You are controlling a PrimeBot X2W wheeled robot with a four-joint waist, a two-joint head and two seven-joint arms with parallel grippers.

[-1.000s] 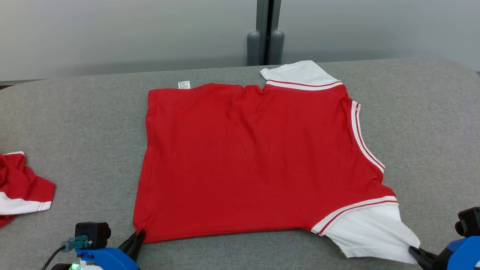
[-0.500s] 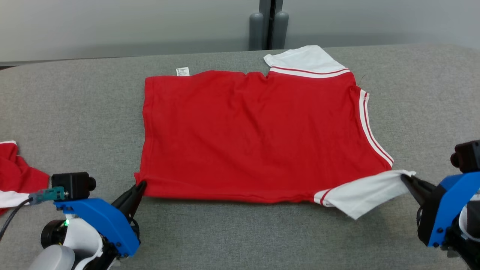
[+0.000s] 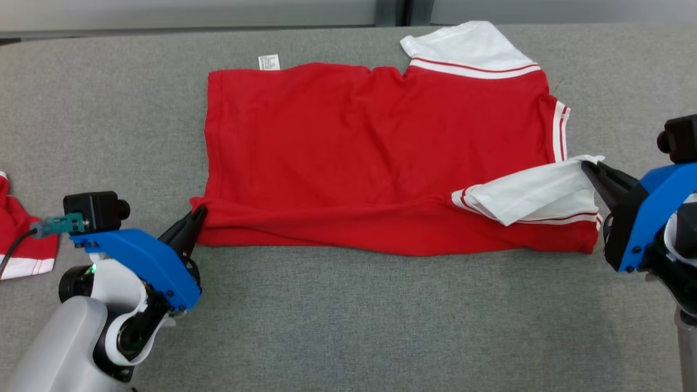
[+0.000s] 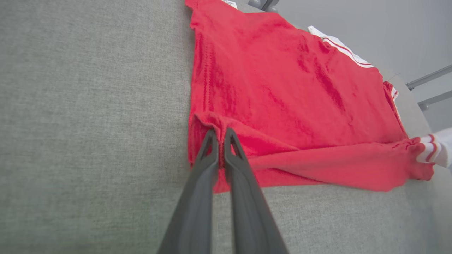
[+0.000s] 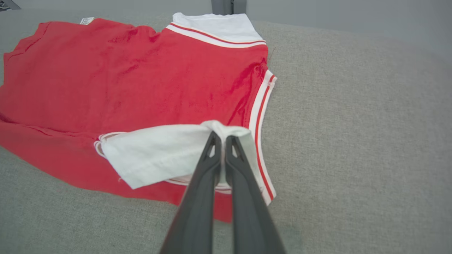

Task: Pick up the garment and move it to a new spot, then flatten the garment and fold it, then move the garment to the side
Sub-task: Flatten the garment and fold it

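At six o'clock in the head view, nearest the robot, bare grey table point(image 3: 348, 316) is seen. At eight o'clock the left gripper point(image 3: 199, 212) is clenched on the shirt point(image 3: 354, 147) at its near left hem corner. In the left wrist view the red cloth is seen pinched between the two dark fingers point(image 4: 201, 183) and raised off the table.

At three o'clock the right gripper point(image 3: 585, 165) is clenched on the white near sleeve point(image 3: 533, 190). In the right wrist view the sleeve's edge is seen wrapped around the tips. The sleeve is doubled back toward nine o'clock over the red body, with its free corner pointed down at about six o'clock.

Between the two grippers the near edge of the shirt is rolled inward into a long fold, stretched from nine to three o'clock. Beyond the fold the shirt is spread flat at the table's centre and is lightly creased. A white-and-red striped neckband point(image 3: 561, 130) is seen on its two o'clock side, just beyond the right gripper.

At one o'clock the far sleeve point(image 3: 468, 46) is laid flat, white with a red stripe. At eleven o'clock a small white label point(image 3: 268, 61) is seen sticking out past the far edge.

At nine o'clock, well apart from the shirt, a second garment point(image 3: 22, 239) in red and white is cut off by the picture's edge.
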